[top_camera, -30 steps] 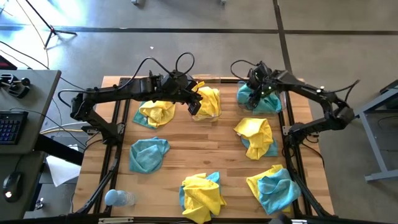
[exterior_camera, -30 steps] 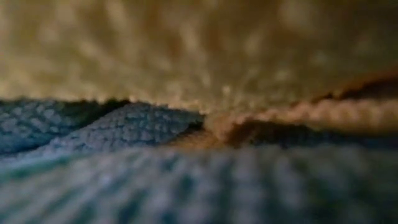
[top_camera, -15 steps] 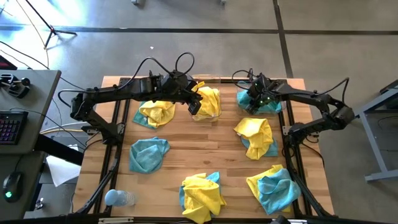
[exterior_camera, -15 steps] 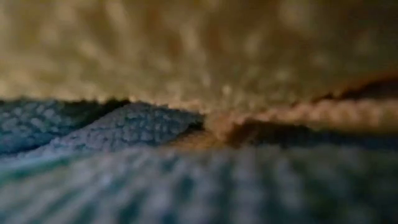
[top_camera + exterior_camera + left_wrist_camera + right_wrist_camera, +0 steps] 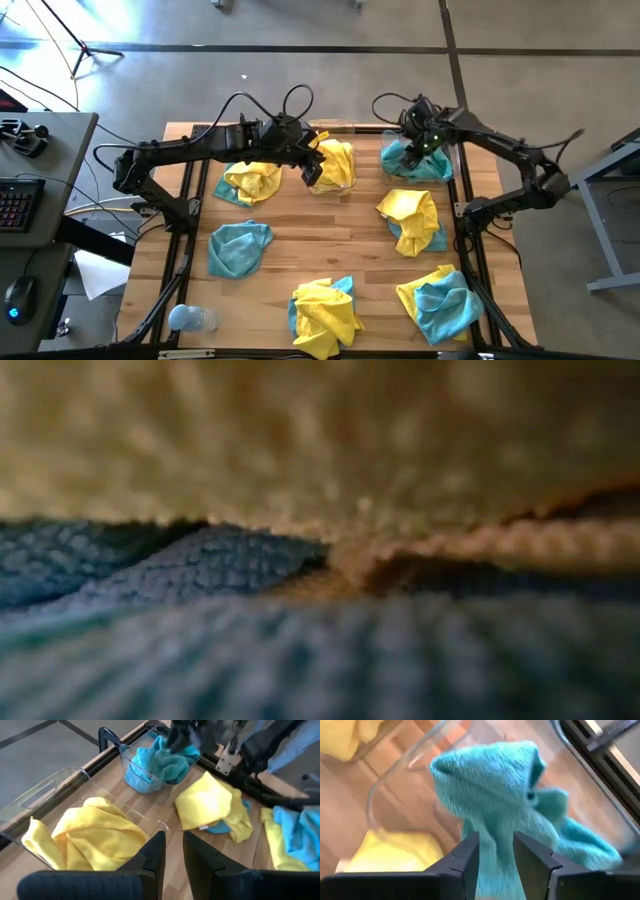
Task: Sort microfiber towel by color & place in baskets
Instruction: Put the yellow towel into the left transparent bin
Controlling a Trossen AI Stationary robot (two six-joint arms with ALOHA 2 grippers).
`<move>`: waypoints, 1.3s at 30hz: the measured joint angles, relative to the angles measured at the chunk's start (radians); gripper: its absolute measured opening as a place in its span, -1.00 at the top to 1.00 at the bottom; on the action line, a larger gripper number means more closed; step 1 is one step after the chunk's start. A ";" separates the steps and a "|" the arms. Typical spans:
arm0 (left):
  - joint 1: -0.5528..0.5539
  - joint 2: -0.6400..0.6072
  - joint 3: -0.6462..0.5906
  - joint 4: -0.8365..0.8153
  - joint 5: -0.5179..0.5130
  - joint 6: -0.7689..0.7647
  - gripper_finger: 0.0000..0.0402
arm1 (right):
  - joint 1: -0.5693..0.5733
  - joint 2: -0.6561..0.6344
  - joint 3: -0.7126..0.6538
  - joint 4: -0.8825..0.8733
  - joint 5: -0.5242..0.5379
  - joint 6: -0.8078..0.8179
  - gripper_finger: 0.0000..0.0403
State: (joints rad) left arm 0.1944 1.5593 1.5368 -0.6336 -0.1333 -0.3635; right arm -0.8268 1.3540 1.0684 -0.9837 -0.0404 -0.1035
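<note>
Holding yellow towel [image 5: 95,832], left bin [image 5: 45,800], teal towel [image 5: 160,762], right bin [image 5: 131,757]

even, bright light falls on the table [image 5: 330,225] from overhead, shadows soft; the low view is dim, blurred cloth [image 5: 300,480] pressed against the lens.

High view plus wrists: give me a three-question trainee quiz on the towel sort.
1. True or false: the basket by the left gripper holds a yellow towel.
2. Which colour is the towel in front of the right gripper? A yellow, B teal
3. What lies at the table's near left corner?

Key: 1 true; 2 B; 3 a pale blue bottle.
</note>
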 joint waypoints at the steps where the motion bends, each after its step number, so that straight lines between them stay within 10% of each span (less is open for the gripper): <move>1: 0.000 0.000 0.000 -0.006 0.000 0.018 0.74 | 0.000 -0.001 0.026 -0.052 0.002 0.007 0.41; 21: 0.008 -0.355 -0.500 0.214 0.068 0.184 0.74 | 0.329 -0.496 0.002 -0.101 0.026 0.726 0.40; 31: 0.008 -0.620 -0.719 0.245 0.073 0.184 0.74 | 0.768 -0.344 0.005 0.141 0.296 0.963 0.40; 39: 0.008 -0.736 -0.801 0.245 0.097 0.204 0.74 | 0.970 -0.135 0.066 0.071 0.271 1.224 0.40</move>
State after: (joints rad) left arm 0.2024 0.8233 0.7363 -0.3883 -0.0360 -0.1596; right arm 0.1431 1.2195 1.1349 -0.9128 0.2308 1.1203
